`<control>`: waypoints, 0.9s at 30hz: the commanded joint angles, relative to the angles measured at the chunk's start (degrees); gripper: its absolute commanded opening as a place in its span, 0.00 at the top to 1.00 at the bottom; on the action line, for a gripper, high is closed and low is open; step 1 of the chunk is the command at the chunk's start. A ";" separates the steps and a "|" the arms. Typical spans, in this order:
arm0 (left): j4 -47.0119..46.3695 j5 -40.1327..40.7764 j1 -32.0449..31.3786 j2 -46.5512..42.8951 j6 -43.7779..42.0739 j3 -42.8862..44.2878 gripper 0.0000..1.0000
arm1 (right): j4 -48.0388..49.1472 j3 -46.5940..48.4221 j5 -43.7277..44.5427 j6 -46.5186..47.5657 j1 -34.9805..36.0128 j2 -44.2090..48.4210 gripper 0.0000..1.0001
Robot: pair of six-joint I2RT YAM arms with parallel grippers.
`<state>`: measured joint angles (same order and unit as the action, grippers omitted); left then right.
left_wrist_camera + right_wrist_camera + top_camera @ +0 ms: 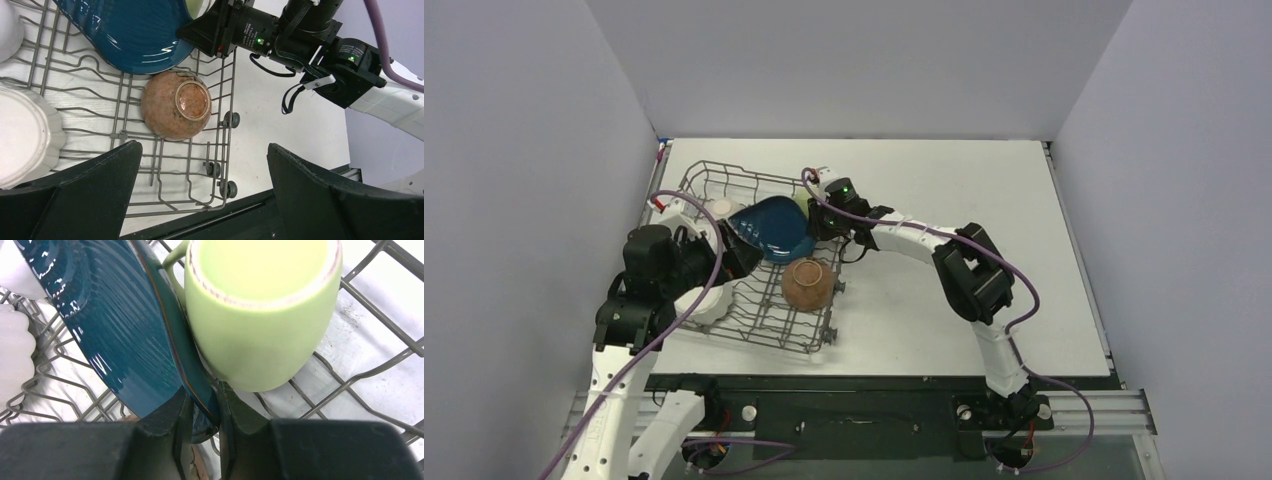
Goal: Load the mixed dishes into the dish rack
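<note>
The grey wire dish rack [759, 330] stands at the table's left. My right gripper [816, 218] is shut on the rim of the dark blue dish [771, 226], holding it tilted on edge in the rack; its fingers [175, 412] pinch the rim [200, 400]. The light green mug [260, 315] stands in the rack, touching the blue dish. The brown bowl [807, 284] lies upside down in the rack [176, 104]. My left gripper [202, 192] is open and empty above the rack's left-middle part. The white scalloped bowl [22, 140] sits in the rack at the left. Another white piece [7, 27] sits behind it.
The rack's small wheels [231, 119] stick out on its right side. The table's near edge and black rail [844, 410] lie just below the rack. Bare white table [984, 180] spreads to the right. Grey walls enclose the table on three sides.
</note>
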<state>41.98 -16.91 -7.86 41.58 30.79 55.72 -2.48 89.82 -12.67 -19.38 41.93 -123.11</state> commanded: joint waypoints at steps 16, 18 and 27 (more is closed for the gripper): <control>2.11 3.39 -0.23 -2.43 -1.69 2.97 0.04 | 4.70 0.23 27.28 19.37 10.38 8.54 1.00; 2.55 3.99 -0.27 -2.83 -2.00 3.35 0.04 | 5.07 0.54 31.59 24.85 12.63 8.32 1.00; 4.78 13.11 -0.20 -6.32 -1.68 6.69 0.04 | 15.84 -2.68 45.03 46.51 20.75 6.01 1.00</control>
<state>46.68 -10.48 -7.84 37.60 29.28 58.59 3.68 88.53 24.82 15.42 60.45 -117.64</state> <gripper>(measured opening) 0.966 0.145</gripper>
